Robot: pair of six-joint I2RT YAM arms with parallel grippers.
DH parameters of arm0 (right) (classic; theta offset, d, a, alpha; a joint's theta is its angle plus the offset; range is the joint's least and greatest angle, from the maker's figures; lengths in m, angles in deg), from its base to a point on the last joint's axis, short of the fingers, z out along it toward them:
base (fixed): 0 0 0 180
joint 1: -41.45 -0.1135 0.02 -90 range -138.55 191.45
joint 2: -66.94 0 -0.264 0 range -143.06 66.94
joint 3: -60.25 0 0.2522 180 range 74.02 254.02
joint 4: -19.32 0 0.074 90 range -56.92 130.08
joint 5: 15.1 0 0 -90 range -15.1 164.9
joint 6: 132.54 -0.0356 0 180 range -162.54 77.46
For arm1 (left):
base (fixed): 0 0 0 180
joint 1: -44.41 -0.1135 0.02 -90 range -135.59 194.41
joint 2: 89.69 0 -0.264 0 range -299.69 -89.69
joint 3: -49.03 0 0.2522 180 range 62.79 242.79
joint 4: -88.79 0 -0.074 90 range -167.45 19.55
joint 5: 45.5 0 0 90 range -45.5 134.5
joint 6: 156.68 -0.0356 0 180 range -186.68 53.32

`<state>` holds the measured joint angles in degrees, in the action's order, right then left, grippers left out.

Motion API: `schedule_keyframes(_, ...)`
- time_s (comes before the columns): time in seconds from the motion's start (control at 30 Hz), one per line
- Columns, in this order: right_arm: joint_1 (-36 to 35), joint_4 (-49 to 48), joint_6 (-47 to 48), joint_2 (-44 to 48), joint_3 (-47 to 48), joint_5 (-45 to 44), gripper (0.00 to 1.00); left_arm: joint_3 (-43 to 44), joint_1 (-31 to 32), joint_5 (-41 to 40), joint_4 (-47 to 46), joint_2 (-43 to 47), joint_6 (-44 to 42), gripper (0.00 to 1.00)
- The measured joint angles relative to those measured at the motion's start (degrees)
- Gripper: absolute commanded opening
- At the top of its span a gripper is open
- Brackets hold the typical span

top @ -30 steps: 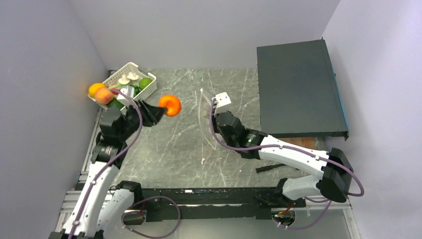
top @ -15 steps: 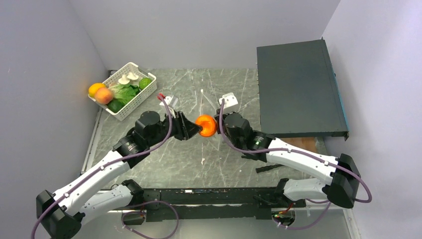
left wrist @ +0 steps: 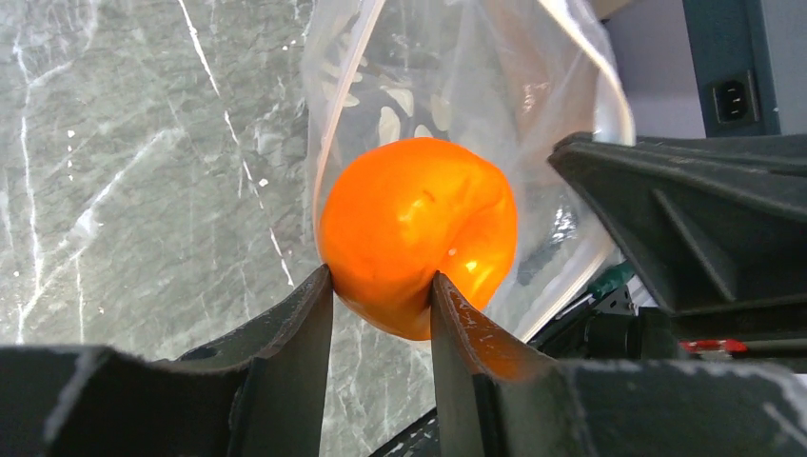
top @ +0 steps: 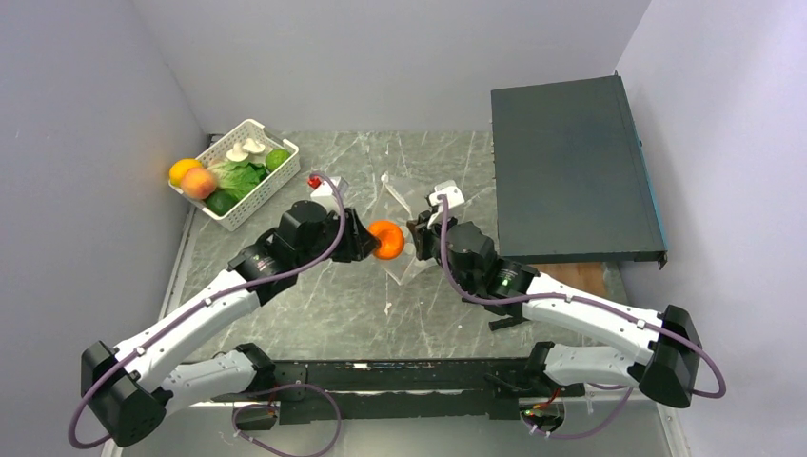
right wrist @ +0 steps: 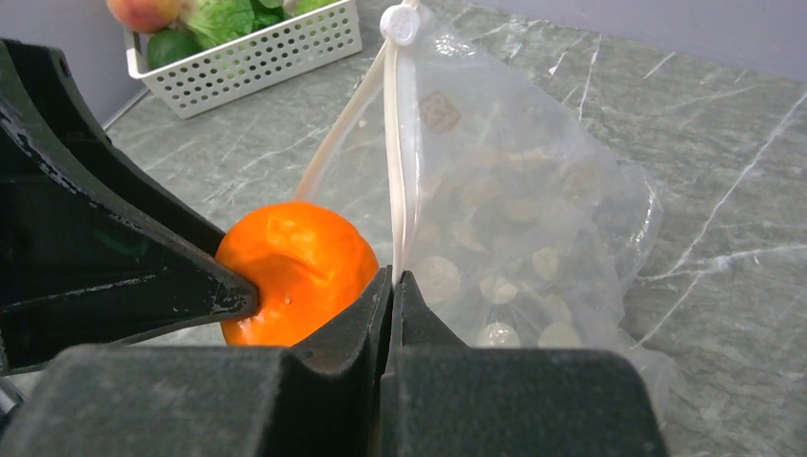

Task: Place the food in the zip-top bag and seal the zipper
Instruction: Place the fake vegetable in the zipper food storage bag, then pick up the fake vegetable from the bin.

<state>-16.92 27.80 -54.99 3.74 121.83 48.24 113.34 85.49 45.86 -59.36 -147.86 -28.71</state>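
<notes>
My left gripper (top: 366, 241) is shut on a red-orange round fruit (top: 386, 239), also in the left wrist view (left wrist: 419, 233) and the right wrist view (right wrist: 295, 271). It holds the fruit at the open mouth of the clear zip-top bag (top: 404, 224) (left wrist: 457, 86) (right wrist: 514, 219). My right gripper (right wrist: 393, 282) (top: 419, 238) is shut on the bag's whitish zipper strip (right wrist: 397, 152) and holds that edge up. The other food lies in the white basket (top: 257, 195): lettuce (top: 238, 177), pale mushrooms (top: 246, 148), a green fruit (top: 277, 159), a yellow-orange citrus (top: 181, 170).
A large dark box (top: 571, 171) fills the back right of the table. The white basket stands at the back left against the wall, also in the right wrist view (right wrist: 257, 52). A small dark object (top: 514, 321) lies near the right arm.
My left arm swung from the basket to the table's middle, carrying the orange fruit to the bag's mouth. My right gripper shifted slightly to the right with the bag's edge.
</notes>
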Motion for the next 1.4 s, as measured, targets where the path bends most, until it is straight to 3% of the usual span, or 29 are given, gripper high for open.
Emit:
schedule_keyframes(0.23,0.0,0.1,0.0,-2.1,0.0,0.7,0.00,2.6,0.0,2.2,-0.3,-3.8,0.8,0.72)
schedule_keyframes(0.33,0.0,0.1,0.0,-2.1,0.0,0.8,0.00,2.6,0.0,3.4,-0.7,-4.2,1.5,0.80)
schedule_keyframes(0.83,0.0,0.1,-0.8,-2.4,0.0,-0.3,0.00,2.0,0.2,-1.0,1.2,8.5,2.3,0.84)
schedule_keyframes(1.1,0.0,0.0,-1.1,-2.4,0.0,-0.4,0.00,-4.4,0.2,-2.1,1.2,6.8,5.4,0.82)
schedule_keyframes(1.2,0.0,0.0,-1.1,-2.4,0.0,-0.5,0.00,-4.9,0.2,-1.4,1.8,4.1,5.9,0.85)
schedule_keyframes(1.33,0.0,0.0,-1.1,-2.4,0.0,-0.9,0.00,-3.0,0.2,-2.3,4.9,4.1,3.4,0.99)
schedule_keyframes(1.4,0.0,0.0,-1.1,-2.4,0.0,-1.0,0.00,0.2,0.2,-4.9,8.2,4.4,1.2,1.00)
